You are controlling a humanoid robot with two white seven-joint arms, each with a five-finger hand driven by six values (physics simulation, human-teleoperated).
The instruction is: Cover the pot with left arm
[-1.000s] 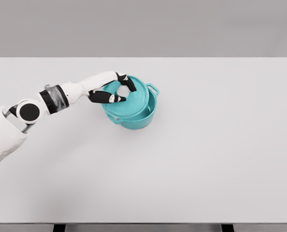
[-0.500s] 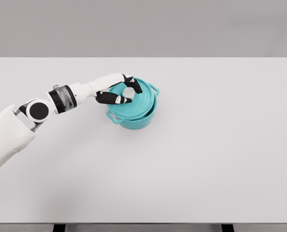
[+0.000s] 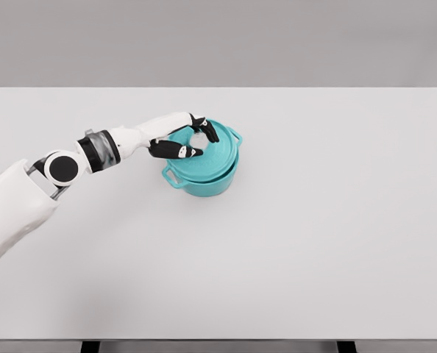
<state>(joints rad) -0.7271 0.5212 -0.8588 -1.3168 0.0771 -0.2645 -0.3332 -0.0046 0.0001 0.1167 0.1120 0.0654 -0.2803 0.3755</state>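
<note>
1. Gripping the pale knob at the centre of the teal lid (image 3: 207, 153), the left hand (image 3: 180, 140) reaches in from the lower left of the frame; its dark fingers (image 3: 176, 152) curl around the knob, which gives a hold from above for setting the lid down flat.
2. Lid and teal pot (image 3: 204, 180) sit just left of centre in the upper half of the frame; the lid is still slightly off to the upper left, with a gap at the lower right rim, so it has yet to be shifted and lowered into place before the release.
3. Pot handles stick out at the upper right and lower left, clear of the hand.
4. A plain white surface (image 3: 314, 243) fills most of the frame, with a grey wall (image 3: 277, 37) behind it.
</note>
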